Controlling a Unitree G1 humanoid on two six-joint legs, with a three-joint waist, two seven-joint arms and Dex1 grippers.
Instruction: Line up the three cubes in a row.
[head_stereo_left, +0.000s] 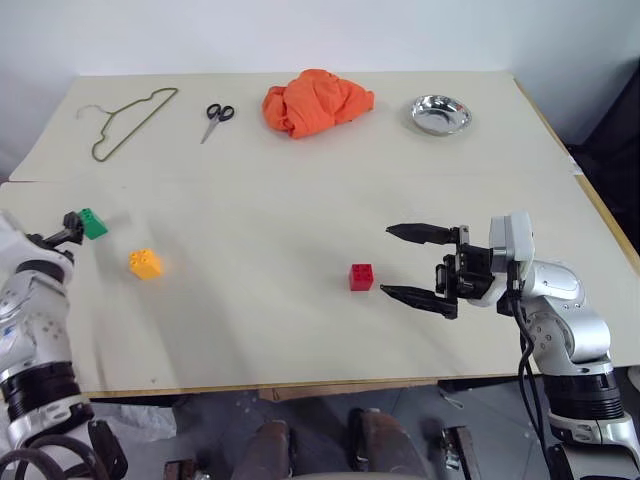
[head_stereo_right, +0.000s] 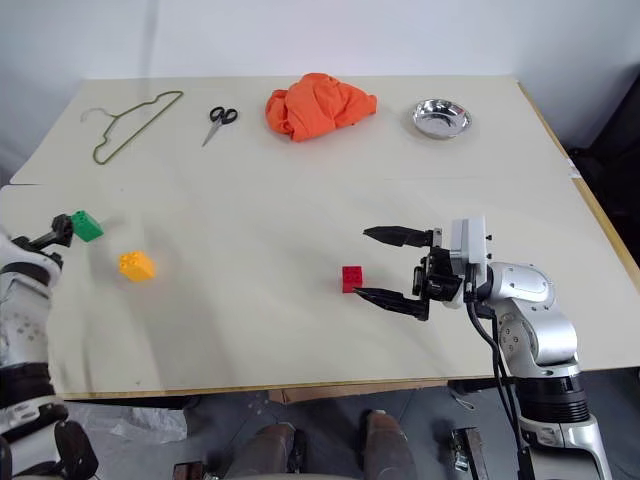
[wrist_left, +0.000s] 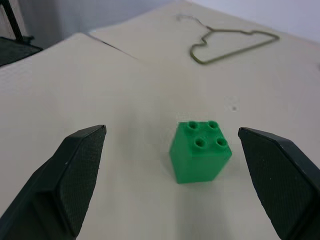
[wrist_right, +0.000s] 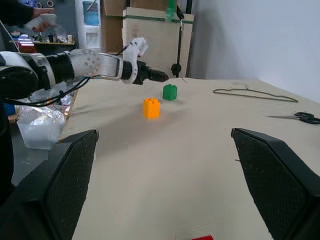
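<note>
Left gripper (wrist_left: 170, 165) hangs low over the bench (head_stereo_left: 300, 210) at its left edge, its two black fingers (wrist_left: 75, 175) spread wide apart and holding nothing. The green cube (wrist_left: 200, 151) stands studs-up on the bench just ahead of the fingertips, roughly on the line between them and touching neither. In the head views the green cube (head_stereo_left: 93, 223) sits near the bench's left edge with the fingertips right beside it.

Right gripper (head_stereo_left: 405, 263) reaches leftward across the front middle of the bench, its fingers likewise wide apart and empty. The red cube (head_stereo_left: 361, 277) sits on the bench just left of the lower fingertip, close but apart from it. A sliver of the red cube (wrist_right: 201, 237) shows at the lower edge of the right wrist view.

The yellow-orange cube (head_stereo_left: 145, 263) rests on the bench a little to the right of and nearer than the green one, well apart from the red cube. The three cubes are not in a row.

Along the far side of the bench lie a wire hanger (head_stereo_left: 128, 118), scissors (head_stereo_left: 217, 119), a crumpled orange cloth (head_stereo_left: 315, 100) and a shallow metal bowl (head_stereo_left: 440, 114), all well away from the cubes and both grippers.
</note>
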